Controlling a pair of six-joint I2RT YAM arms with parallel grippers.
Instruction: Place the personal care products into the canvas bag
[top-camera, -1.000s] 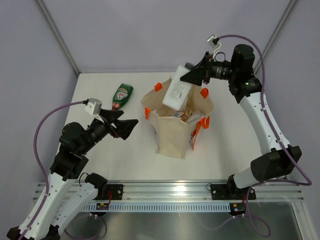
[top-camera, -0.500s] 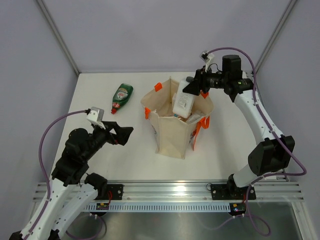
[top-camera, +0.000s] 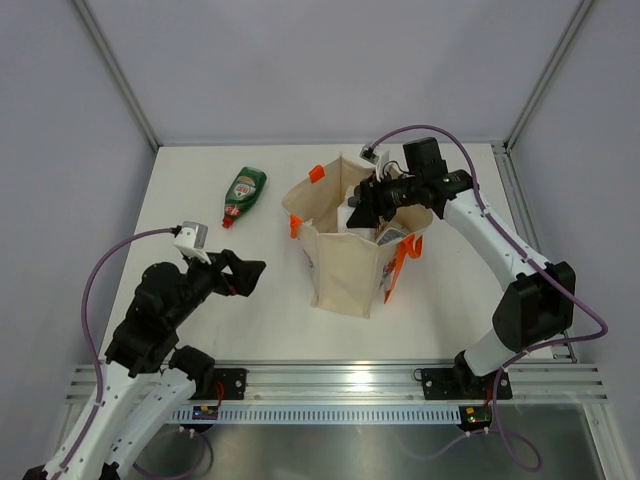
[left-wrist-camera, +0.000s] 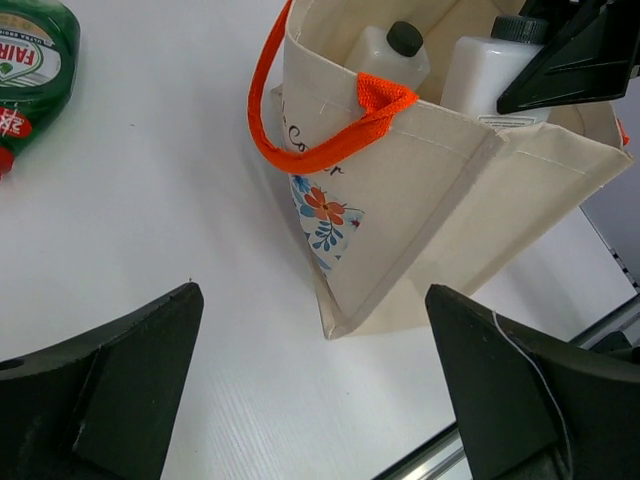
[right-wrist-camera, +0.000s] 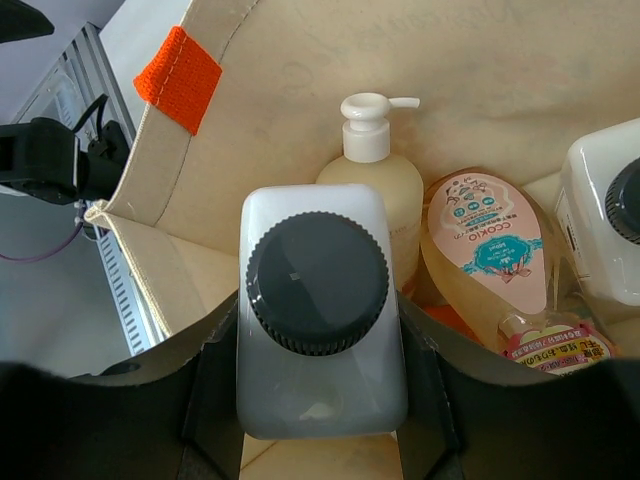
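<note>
The beige canvas bag (top-camera: 345, 262) with orange handles stands upright mid-table. My right gripper (top-camera: 366, 206) reaches into its mouth, shut on a white black-capped bottle (right-wrist-camera: 318, 300) held cap-up between the fingers (right-wrist-camera: 425, 400). Inside the canvas bag (right-wrist-camera: 280, 90) stand a cream pump bottle (right-wrist-camera: 372, 165), a pink clear bottle (right-wrist-camera: 485, 250) and another white black-capped bottle (right-wrist-camera: 605, 220). A green red-capped bottle (top-camera: 243, 192) lies on the table left of the bag. My left gripper (top-camera: 246, 272) hangs open over bare table, left of the canvas bag (left-wrist-camera: 440, 200), holding nothing.
White table (top-camera: 200, 300) with grey walls behind and at both sides. A metal rail (top-camera: 340, 385) runs along the near edge. The green bottle (left-wrist-camera: 30, 50) sits at the far left in the left wrist view.
My right arm has swung down and leftward, lowering the white black-capped bottle from above the bag into its mouth. The left arm has drawn back a little toward the near edge.
</note>
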